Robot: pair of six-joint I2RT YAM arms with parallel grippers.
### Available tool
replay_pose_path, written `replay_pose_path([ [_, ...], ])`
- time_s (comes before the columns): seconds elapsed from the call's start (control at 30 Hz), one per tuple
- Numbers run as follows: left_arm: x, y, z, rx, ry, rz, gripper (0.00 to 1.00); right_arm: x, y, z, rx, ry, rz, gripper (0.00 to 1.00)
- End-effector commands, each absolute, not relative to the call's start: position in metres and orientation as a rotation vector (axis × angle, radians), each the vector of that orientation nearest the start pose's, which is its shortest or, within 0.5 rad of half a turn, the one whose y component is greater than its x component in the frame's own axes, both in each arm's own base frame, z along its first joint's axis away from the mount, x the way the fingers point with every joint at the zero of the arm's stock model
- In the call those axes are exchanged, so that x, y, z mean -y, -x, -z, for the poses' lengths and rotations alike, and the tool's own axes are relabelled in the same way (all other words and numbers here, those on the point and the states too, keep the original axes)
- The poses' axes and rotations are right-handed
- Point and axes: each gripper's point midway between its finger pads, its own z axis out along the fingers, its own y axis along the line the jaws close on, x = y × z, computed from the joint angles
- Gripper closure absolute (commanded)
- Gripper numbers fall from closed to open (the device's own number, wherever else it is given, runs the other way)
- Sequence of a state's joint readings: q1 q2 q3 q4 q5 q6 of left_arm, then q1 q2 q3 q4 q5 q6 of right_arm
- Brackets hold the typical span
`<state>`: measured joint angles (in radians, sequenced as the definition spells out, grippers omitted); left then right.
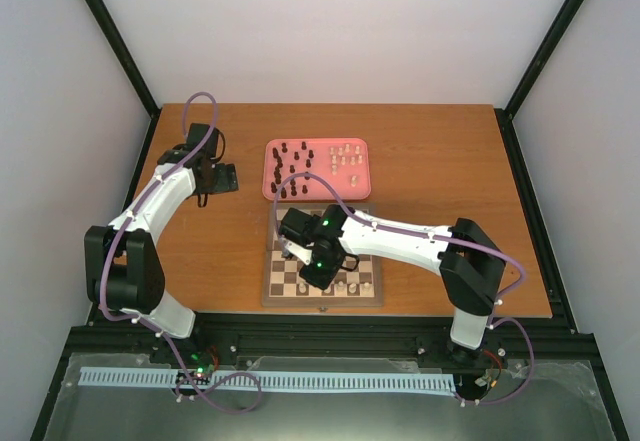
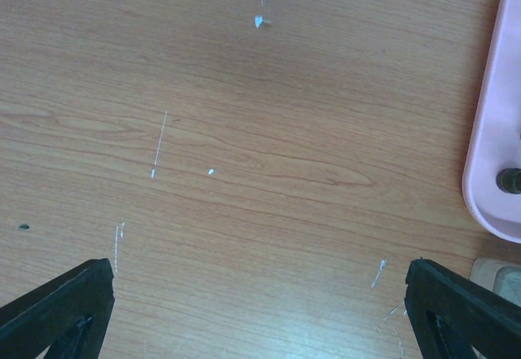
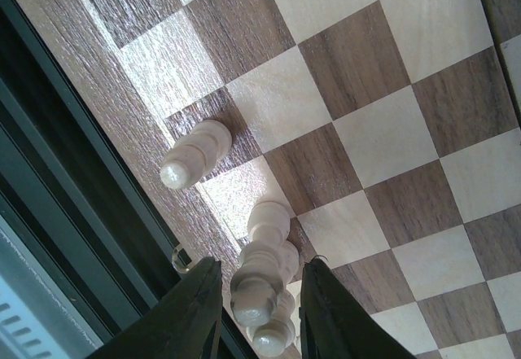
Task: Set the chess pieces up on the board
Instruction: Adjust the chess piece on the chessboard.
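My right gripper (image 3: 262, 263) straddles a cream piece (image 3: 254, 294) on the board (image 3: 366, 131), near its front edge. The fingers are slightly parted, not pinching. Lifting crooked could topple it or its neighbour (image 3: 270, 219).

A scratched wooden table (image 1: 430, 151) stands inside plain white walls (image 1: 330, 21), framed by black corner posts (image 1: 113, 36). Black rails (image 1: 300, 336) edge its near side, under soft, even light.
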<state>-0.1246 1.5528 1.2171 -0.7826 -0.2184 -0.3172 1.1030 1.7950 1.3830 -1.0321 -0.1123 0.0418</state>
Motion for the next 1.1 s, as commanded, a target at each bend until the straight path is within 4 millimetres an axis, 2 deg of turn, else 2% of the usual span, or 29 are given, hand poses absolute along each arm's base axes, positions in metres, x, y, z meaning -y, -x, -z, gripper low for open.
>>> replay_pose_path([
  [0.0, 0.0068, -0.3745, -0.1444, -2.604, 0.301, -0.173, 0.0, -0.3271, -0.1422, -0.0782, -2.661, 1.591, -0.22, 0.72],
  [0.3, 0.0063, -0.3739, -0.1432, -2.604, 0.304, -0.176, 0.0, -0.3269, -0.1379, -0.0755, -2.674, 1.607, -0.241, 0.74],
  [0.63, 0.0063, -0.3745, -0.142, -2.607, 0.305, -0.178, 0.0, -0.3264, -0.1351, -0.0747, -2.683, 1.621, -0.249, 0.82],
  [1.07, 0.0083, -0.3761, -0.1427, -2.612, 0.301, -0.167, 0.0, -0.3335, -0.1393, -0.0842, -2.663, 1.614, -0.263, 0.83],
])
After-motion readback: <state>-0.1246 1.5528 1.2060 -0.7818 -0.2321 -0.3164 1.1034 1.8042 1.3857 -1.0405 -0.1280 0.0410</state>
